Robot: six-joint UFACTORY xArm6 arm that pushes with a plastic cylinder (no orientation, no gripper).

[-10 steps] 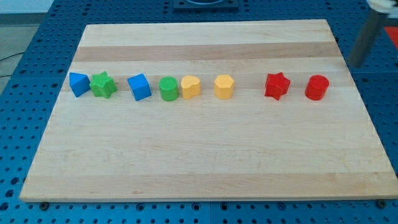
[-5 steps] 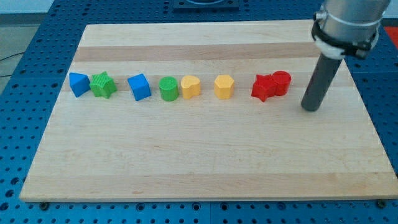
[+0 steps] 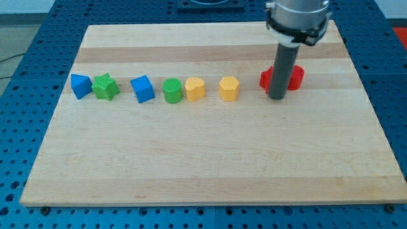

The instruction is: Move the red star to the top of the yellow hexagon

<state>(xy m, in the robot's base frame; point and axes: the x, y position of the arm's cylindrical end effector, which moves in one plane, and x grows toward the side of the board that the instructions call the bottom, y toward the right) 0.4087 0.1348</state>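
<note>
The arm carries no pincer, only a straight dark rod, so there is nothing to open, close or hold. The rod's tip [image 3: 276,98] stands on the wooden board [image 3: 210,165] directly in front of two red blocks, and the rod hides the place where they meet.

The red star [image 3: 266,80] shows as a sliver at the rod's left edge, and the red cylinder [image 3: 296,76] shows at its right edge. Whether the tip touches either block cannot be told.

The yellow hexagon [image 3: 229,88] lies near the star, toward the view's left, with a bare gap between them. The goal spot, just above the hexagon toward the view's top, therefore lies up and to the left of the star. The tip sits at the star's lower right, which appears the correct side for such a push.

The blocks are small, matt, smooth-sided plastic pieces. The board is pale, smooth-grained wood on a blue perforated table [image 3: 38,38].

The remaining row, toward the view's left:
- yellow block [image 3: 195,88], shape uncertain
- green cylinder [image 3: 172,90]
- blue cube [image 3: 142,89]
- green star [image 3: 105,86]
- blue block [image 3: 80,85]
</note>
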